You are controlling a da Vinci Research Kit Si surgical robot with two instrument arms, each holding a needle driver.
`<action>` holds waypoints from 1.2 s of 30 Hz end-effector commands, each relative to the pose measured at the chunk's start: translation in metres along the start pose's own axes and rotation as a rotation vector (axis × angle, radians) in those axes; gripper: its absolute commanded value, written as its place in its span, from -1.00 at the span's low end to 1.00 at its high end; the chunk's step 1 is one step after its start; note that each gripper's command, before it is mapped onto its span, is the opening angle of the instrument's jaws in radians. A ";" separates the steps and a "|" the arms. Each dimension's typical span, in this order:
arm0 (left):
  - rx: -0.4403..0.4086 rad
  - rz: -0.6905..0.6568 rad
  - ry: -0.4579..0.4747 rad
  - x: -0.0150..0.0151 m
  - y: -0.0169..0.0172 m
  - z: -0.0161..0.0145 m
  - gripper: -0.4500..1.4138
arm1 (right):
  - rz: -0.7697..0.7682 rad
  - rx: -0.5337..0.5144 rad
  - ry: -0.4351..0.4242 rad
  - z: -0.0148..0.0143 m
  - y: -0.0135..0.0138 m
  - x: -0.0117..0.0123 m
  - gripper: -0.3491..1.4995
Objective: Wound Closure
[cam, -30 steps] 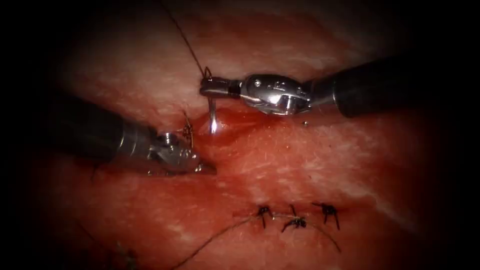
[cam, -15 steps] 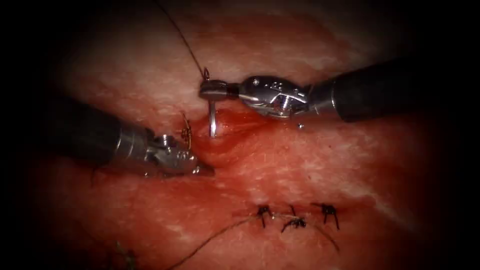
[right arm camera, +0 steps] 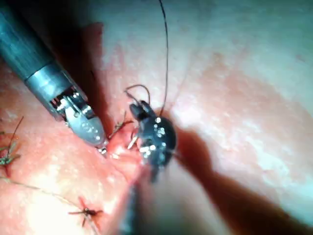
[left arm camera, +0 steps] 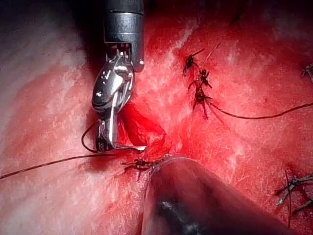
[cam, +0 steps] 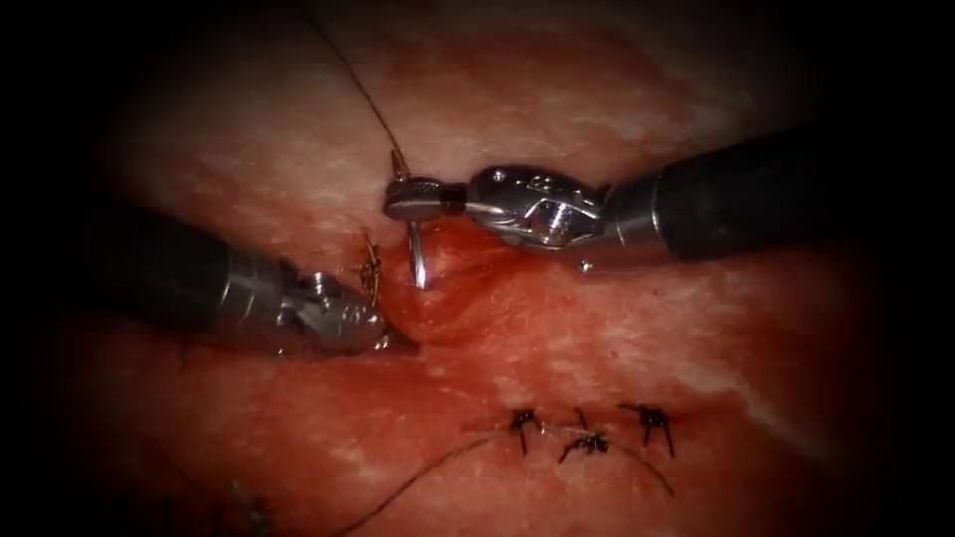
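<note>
Glistening red tissue (cam: pixel 617 338); right claw (cam: pixel 410 199) grips the needle (cam: pixel 418 261), left claw (cam: pixel 393 341) closed on the cut's edge.

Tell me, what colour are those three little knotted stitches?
Black three knotted stitches, clearest in the endoscope view.

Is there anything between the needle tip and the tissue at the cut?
Nothing visible. The right tool holds the needle near its thread end. The tip points down onto the tissue at the cut, beside a finished stitch. The left tool holds the cut's lower edge.
</note>
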 end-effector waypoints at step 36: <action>-0.003 0.005 -0.001 -0.0009 0.0003 0.0008 -1.00 | 0.358 0.121 -0.053 0.0012 -0.0071 -0.0037 -1.00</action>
